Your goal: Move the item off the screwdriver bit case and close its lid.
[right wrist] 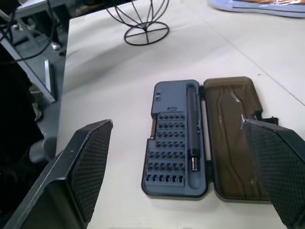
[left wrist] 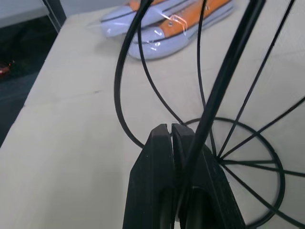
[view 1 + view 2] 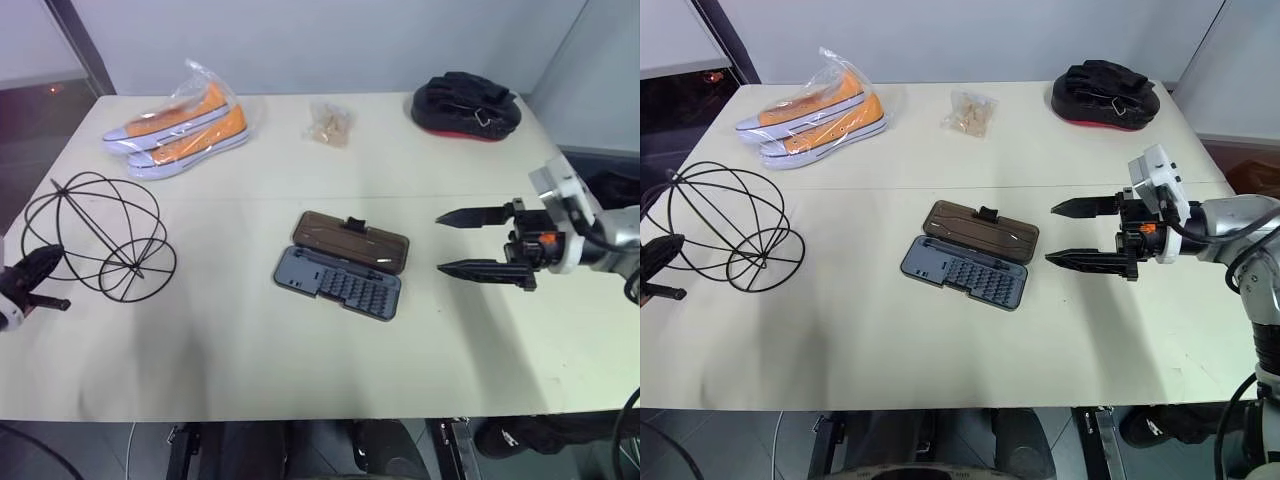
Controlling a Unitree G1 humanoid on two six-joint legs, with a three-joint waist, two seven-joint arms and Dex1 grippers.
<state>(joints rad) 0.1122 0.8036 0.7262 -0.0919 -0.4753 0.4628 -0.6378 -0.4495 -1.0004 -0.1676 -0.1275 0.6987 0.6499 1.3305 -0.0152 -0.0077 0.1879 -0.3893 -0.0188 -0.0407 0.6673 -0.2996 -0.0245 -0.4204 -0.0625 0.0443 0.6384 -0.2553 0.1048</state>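
Left wrist view shows the left claw point(image 2: 170, 131) pressed together, a wire of the wire ball point(image 3: 100, 235) running beside its fingers. Just beyond the spread right claw point(image 3: 1072, 233) lies the bit case point(image 3: 970, 255), lid point(image 3: 982, 230) open flat.

No text, label or number can be read anywhere.

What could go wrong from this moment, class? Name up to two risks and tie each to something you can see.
1. The left gripper sits closed among the wire sphere hoops near the table's left edge; pulling away could snag a hoop and drag it off.
2. The right gripper is wide open beside the open case; pushing the flat-lying lid carelessly could slide the whole case instead of folding it shut.
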